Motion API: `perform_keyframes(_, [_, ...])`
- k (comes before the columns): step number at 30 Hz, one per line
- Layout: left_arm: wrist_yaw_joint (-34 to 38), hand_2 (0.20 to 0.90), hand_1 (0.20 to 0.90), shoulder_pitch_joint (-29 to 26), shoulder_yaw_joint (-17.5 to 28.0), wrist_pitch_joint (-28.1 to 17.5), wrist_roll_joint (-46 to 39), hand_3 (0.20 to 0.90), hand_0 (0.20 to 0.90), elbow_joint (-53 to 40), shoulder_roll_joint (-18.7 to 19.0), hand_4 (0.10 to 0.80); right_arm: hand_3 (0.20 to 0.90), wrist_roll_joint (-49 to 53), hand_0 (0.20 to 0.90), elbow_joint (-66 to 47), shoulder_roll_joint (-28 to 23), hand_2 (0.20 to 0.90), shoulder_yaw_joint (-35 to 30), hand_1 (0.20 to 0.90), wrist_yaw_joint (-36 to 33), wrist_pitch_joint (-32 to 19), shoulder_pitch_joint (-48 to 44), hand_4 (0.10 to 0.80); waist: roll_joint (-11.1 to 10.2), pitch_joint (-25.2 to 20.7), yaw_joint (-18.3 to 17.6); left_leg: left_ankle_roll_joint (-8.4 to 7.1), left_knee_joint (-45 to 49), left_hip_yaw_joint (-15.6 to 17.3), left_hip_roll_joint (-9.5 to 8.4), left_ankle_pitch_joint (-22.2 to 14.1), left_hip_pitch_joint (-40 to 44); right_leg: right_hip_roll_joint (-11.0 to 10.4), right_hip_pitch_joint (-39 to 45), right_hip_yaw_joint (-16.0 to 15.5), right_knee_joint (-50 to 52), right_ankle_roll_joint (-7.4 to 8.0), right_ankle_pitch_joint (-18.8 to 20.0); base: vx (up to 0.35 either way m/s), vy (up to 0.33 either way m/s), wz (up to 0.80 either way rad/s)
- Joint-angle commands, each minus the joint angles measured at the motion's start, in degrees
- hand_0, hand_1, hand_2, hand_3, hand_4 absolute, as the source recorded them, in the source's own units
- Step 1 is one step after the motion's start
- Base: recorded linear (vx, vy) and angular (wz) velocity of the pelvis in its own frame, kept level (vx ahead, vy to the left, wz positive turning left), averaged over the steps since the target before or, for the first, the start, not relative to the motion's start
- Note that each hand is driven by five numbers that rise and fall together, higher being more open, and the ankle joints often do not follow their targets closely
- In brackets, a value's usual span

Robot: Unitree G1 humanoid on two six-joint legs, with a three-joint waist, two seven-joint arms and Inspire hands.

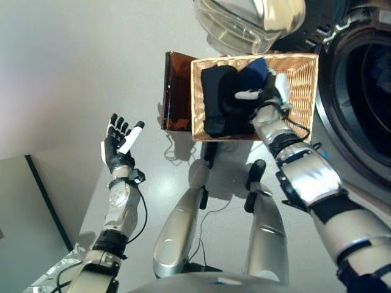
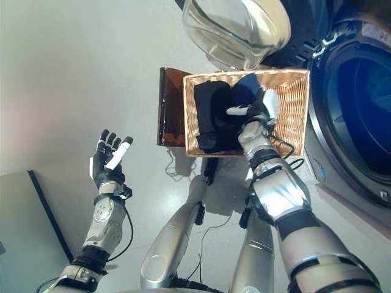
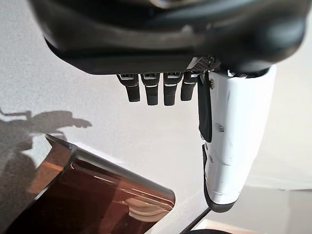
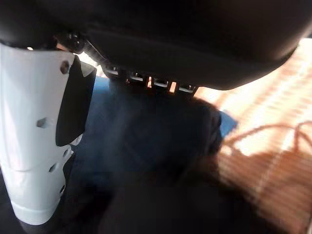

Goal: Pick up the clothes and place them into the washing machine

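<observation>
We find the clothes (image 1: 223, 97), a dark heap with a blue piece on top, lying in the wicker basket (image 1: 302, 85) at 12 o'clock from the robot. The right hand (image 1: 267, 97) is over the heap, its white thumb out toward 9 o'clock; its fingers reach down into the cloth and we cannot tell whether they have closed. The heap lies directly beneath that hand, running from 6 to 12 o'clock. The left hand (image 1: 117, 145) is well apart at 9 o'clock, fingers spread, holding nothing. The washing machine (image 1: 360, 85) opens at 2 o'clock, just beside the basket.
</observation>
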Motion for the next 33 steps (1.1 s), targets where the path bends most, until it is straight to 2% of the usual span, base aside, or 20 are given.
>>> perform_keyframes(1, [1.55, 0.900, 0.900, -1.60, 1.48, -3.41, -0.17, 0.900, 0.900, -0.90, 3.92, 0.800, 0.900, -2.35, 0.900, -2.20, 3.79, 0.900, 0.91, 0.900, 0.16, -3.22, -2.81, 0.800, -2.08, 1.10, 3.68, -2.42, -0.73, 5.23, -3.61, -5.69, 3.39, -1.29, 3.20, 3.41, -6.92, 1.95, 2.57, 0.034, -0.014, 0.03])
perform_keyframes(10, [1.70, 0.900, 0.900, -1.06, 1.24, -3.43, -0.26, 0.900, 0.900, -1.57, 4.45, 0.800, 0.900, -3.14, 0.900, -1.74, 4.46, 0.900, 0.84, 0.900, -0.31, -3.01, -2.48, 0.800, -2.66, 0.55, 3.98, -2.32, -0.37, 4.92, -3.44, -6.07, 4.05, -1.14, 4.54, 3.09, -7.54, 1.95, 2.17, 0.020, -0.008, 0.04])
perform_keyframes(15, [2.06, 0.900, 0.900, 0.06, 1.85, -3.44, 0.01, 0.900, 0.900, -4.92, 5.18, 0.800, 0.900, -4.39, 0.900, -1.36, 3.25, 0.900, 1.63, 0.900, -0.60, -2.13, -4.25, 0.800, -2.43, 2.05, 4.31, -2.52, -0.41, 4.67, -3.42, -5.81, 3.05, -1.14, 3.93, 2.72, -7.32, 1.81, 1.67, -0.001, -0.003, 0.02])
perform_keyframes(17, [2.20, 0.900, 0.900, 0.35, 2.09, -3.33, 0.00, 0.900, 0.900, -5.40, 5.39, 0.800, 0.760, -4.94, 0.760, -1.06, 2.28, 0.760, 2.06, 0.760, -0.56, -1.61, -5.21, 0.700, -2.38, 2.59, 4.31, -2.65, -0.48, 4.59, -3.37, -5.61, 2.26, -1.10, 3.10, 2.59, -7.05, 1.79, 1.62, -0.012, -0.009, 0.02])
perform_keyframes(18, [2.29, 0.900, 0.900, 0.36, 2.30, -3.32, 0.07, 0.900, 0.900, -5.77, 5.49, 0.800, 0.749, -5.41, 0.749, -0.89, 1.71, 0.749, 2.20, 0.749, -0.52, -1.43, -5.53, 0.692, -2.33, 2.59, 4.47, -2.73, -0.59, 4.50, -3.22, -5.38, 1.57, -0.93, 2.57, 2.45, -7.23, 1.78, 1.91, -0.018, -0.014, 0.07])
perform_keyframes(19, [2.48, 0.900, 0.900, 0.28, 2.53, -3.30, 0.08, 0.900, 0.900, -5.89, 5.57, 0.800, 0.705, -5.88, 0.705, -0.69, 1.19, 0.705, 2.48, 0.705, -0.48, -1.10, -5.87, 0.661, -2.37, 2.59, 4.56, -2.78, -0.57, 4.39, -3.17, -5.22, 0.83, -0.88, 1.83, 2.34, -7.02, 1.80, 1.96, -0.022, -0.013, 0.07])
perform_keyframes(20, [2.57, 0.900, 0.900, 0.42, 2.81, -3.37, 0.13, 0.900, 0.900, -6.38, 5.64, 0.800, 0.634, -6.49, 0.634, -0.41, 0.55, 0.634, 2.89, 0.634, -0.30, -0.88, -6.13, 0.610, -2.43, 2.59, 4.60, -2.84, -0.55, 4.32, -3.12, -5.11, 0.06, -0.82, 1.09, 2.29, -6.95, 1.79, 1.99, -0.003, -0.006, 0.04])
perform_keyframes(21, [2.53, 0.900, 0.900, 0.62, 2.82, -3.30, 0.15, 0.900, 0.900, -6.63, 5.56, 0.800, 0.593, -6.87, 0.593, -0.06, 0.12, 0.593, 2.99, 0.593, -0.14, -0.58, -6.09, 0.580, -2.54, 2.59, 4.56, -2.87, -0.58, 4.29, -3.22, -5.19, -0.24, -0.92, 0.83, 2.19, -6.90, 1.84, 1.76, 0.000, 0.000, 0.00])
perform_keyframes(22, [2.54, 0.900, 0.900, 0.49, 2.85, -3.29, 0.15, 0.900, 0.900, -6.64, 5.54, 0.800, 0.510, -6.88, 0.510, -0.06, 0.07, 0.510, 3.00, 0.510, -0.14, -0.58, -6.21, 0.522, -2.50, 2.59, 4.71, -2.88, -0.56, 4.34, -3.09, -5.04, -0.48, -0.78, 0.64, 2.24, -7.07, 1.81, 2.09, 0.000, 0.000, 0.00])
perform_keyframes(23, [2.62, 0.900, 0.900, 0.68, 2.87, -3.26, 0.30, 0.900, 0.900, -6.99, 5.53, 0.800, 0.200, -7.91, 0.200, 0.77, -0.59, 0.200, 3.30, 0.200, -0.03, -0.04, -6.41, 0.300, -2.64, 2.59, 4.67, -2.98, -0.50, 4.21, -3.25, -5.00, -1.63, -0.87, -0.59, 2.06, -6.68, 1.88, 1.87, 0.000, 0.000, 0.00])
perform_keyframes(33, [3.49, 0.900, 0.900, 0.74, 3.84, -2.99, 0.12, 0.900, 0.900, -7.26, 4.72, 0.800, 0.200, -10.08, 0.200, 1.18, -0.55, 0.200, 2.81, 0.200, -1.60, 0.69, -6.36, 0.300, -3.38, 2.59, 3.74, -2.92, -0.53, 4.64, -2.90, -4.63, -4.00, -0.41, -3.39, 2.41, -6.52, 1.70, 2.53, -0.003, 0.008, 0.02])
